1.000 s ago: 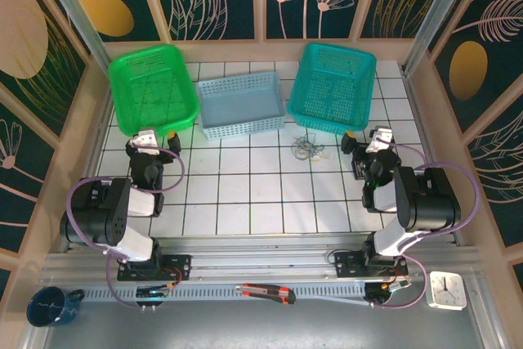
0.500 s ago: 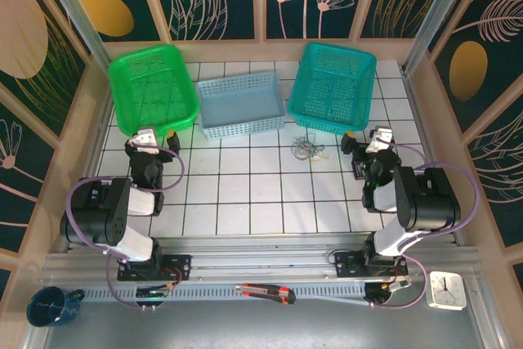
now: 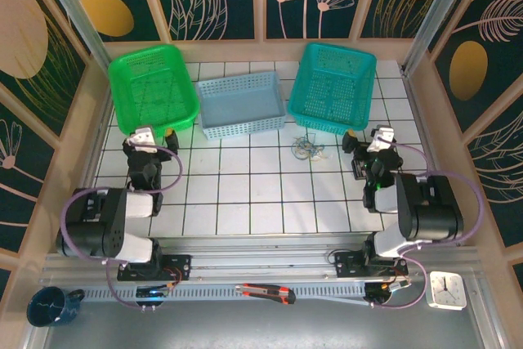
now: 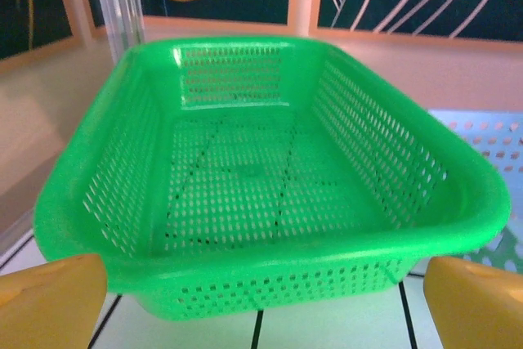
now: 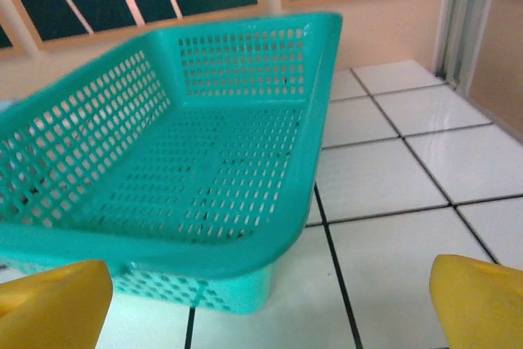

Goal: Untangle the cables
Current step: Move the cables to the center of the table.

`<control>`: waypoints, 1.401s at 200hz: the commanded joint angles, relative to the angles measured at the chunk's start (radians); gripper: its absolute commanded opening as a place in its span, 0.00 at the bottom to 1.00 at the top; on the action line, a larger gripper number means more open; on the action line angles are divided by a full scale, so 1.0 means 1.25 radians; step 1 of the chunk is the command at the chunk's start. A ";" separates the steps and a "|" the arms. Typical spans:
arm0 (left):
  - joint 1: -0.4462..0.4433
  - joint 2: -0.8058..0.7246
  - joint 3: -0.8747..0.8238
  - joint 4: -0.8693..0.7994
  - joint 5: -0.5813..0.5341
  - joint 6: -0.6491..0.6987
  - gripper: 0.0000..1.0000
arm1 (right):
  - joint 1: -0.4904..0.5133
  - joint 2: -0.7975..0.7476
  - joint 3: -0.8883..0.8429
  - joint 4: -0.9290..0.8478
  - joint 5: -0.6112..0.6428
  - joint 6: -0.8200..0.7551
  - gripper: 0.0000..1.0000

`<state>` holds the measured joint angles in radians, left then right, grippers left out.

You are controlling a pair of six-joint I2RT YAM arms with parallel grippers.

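The cables (image 3: 308, 149) lie as a small loose knot of thin loops on the white tiles, just in front of the teal basket (image 3: 296, 87). My left gripper (image 3: 155, 131) hovers at the near edge of the green basket (image 3: 188, 83), well left of the knot. It is open, its yellow fingertips (image 4: 53, 300) wide apart with nothing between them. My right gripper (image 3: 366, 135) is a little right of the knot, by the teal basket's near right corner (image 5: 163, 247). It is open and empty too, with its yellow fingertips (image 5: 478, 300) spread wide.
A pale blue basket (image 3: 243, 127) stands between the green basket (image 4: 270, 239) and the teal one. On the rail in front of the arm bases lie a red box cutter (image 3: 265, 292), a small white clock (image 3: 447, 289) and a dark mug (image 3: 51, 306). Wooden walls enclose the tiled floor.
Both arms' elbows have shifted slightly outward and toward the near edge. Both grippers stay open and the cable knot has not moved.
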<state>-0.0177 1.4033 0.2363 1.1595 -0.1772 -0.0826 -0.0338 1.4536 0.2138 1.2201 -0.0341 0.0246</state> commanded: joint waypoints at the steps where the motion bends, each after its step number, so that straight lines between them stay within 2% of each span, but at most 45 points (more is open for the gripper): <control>1: 0.006 -0.067 0.041 -0.094 -0.022 -0.013 0.99 | 0.002 -0.129 0.005 -0.091 0.061 0.017 0.99; 18: 0.006 -0.115 0.068 -0.149 -0.040 -0.044 0.99 | 0.001 -0.238 0.042 -0.228 0.100 0.090 0.99; 27: 0.006 -0.138 0.093 -0.196 -0.036 -0.065 0.99 | 0.000 -0.281 0.087 -0.344 0.136 0.165 0.99; 39: 0.006 -0.165 0.138 -0.273 -0.019 -0.101 0.99 | -0.006 -0.320 0.169 -0.537 0.208 0.324 0.99; 45: 0.006 -0.179 0.159 -0.306 -0.007 -0.119 0.99 | -0.015 -0.331 0.204 -0.630 0.183 0.356 0.99; 56: 0.006 -0.202 0.194 -0.365 0.023 -0.160 0.99 | -0.025 -0.341 0.243 -0.679 0.082 0.340 0.99; 84: 0.006 -0.251 0.267 -0.484 0.124 -0.263 0.99 | -0.007 -0.334 0.287 -0.732 -0.108 0.315 0.99; 107: 0.001 -0.277 0.314 -0.567 0.195 -0.335 0.99 | 0.060 -0.297 0.313 -0.795 -0.155 0.296 0.97; 128: -0.023 -0.286 0.336 -0.611 0.241 -0.382 0.99 | 0.162 -0.260 0.314 -0.820 -0.118 0.298 0.95; 150: -0.094 -0.279 0.364 -0.661 0.230 -0.386 0.99 | 0.258 -0.211 0.303 -0.798 -0.059 0.311 0.94; 166: -0.143 -0.265 0.378 -0.674 0.227 -0.403 0.99 | 0.296 -0.160 0.309 -0.780 -0.023 0.321 0.93; 223: -0.249 -0.203 0.413 -0.690 0.194 -0.420 0.99 | 0.333 0.002 0.368 -0.763 0.080 0.331 0.92; 266: -0.270 -0.169 0.422 -0.679 0.191 -0.424 0.99 | 0.342 0.104 0.408 -0.747 0.073 0.323 0.92; 280: -0.272 -0.158 0.426 -0.679 0.193 -0.426 0.99 | 0.349 0.134 0.423 -0.748 0.053 0.319 0.89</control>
<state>-0.3492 1.1873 0.7303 0.3092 0.0700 -0.5972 0.3801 1.5635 0.6983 0.2588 0.0299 0.4255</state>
